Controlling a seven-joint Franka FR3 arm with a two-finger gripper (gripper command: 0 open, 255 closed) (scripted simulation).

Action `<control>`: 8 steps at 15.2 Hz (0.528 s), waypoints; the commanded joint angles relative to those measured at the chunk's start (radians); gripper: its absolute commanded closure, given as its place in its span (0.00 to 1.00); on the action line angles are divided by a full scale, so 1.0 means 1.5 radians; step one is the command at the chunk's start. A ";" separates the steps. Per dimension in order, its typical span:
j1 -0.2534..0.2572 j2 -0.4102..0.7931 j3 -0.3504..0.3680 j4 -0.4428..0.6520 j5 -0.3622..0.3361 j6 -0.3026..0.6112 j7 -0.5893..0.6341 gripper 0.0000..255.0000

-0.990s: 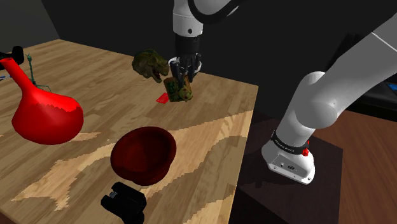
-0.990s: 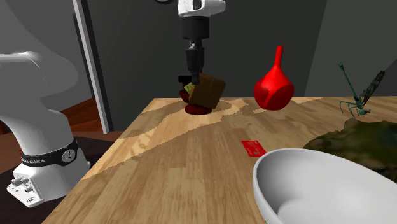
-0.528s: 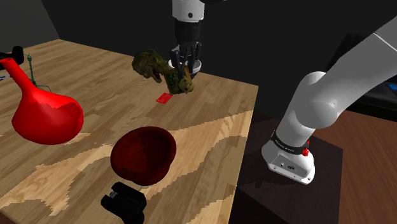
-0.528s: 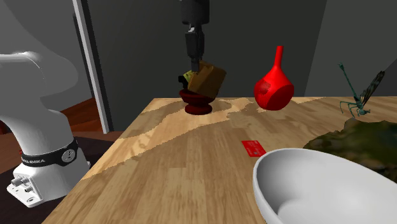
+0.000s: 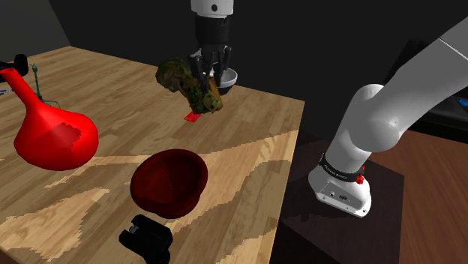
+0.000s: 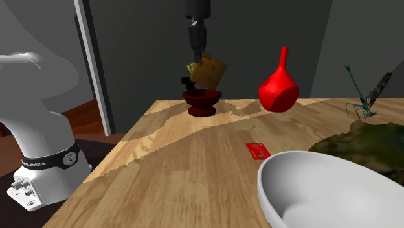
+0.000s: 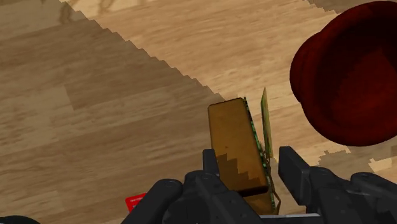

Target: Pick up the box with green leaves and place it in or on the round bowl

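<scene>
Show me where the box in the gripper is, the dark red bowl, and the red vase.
box (image 6: pixel 210 71): second exterior view, its brown side face.
dark red bowl (image 5: pixel 171 176): shoulder view, its bare middle.
red vase (image 5: pixel 56 141): shoulder view, its round body.

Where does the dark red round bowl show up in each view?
Shoulder view: dark red round bowl, lower middle.
Second exterior view: bowl, upper middle, just under the brown box with green leaves.
Wrist view: bowl beside the box.
Shared landmark: the box, clasped by the gripper.
</scene>
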 commanded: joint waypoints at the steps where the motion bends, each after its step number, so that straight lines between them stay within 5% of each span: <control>1: 0.010 0.008 0.024 0.015 0.005 -0.002 0.034 1.00; 8: 0.040 0.066 0.113 0.095 0.005 -0.012 0.159 1.00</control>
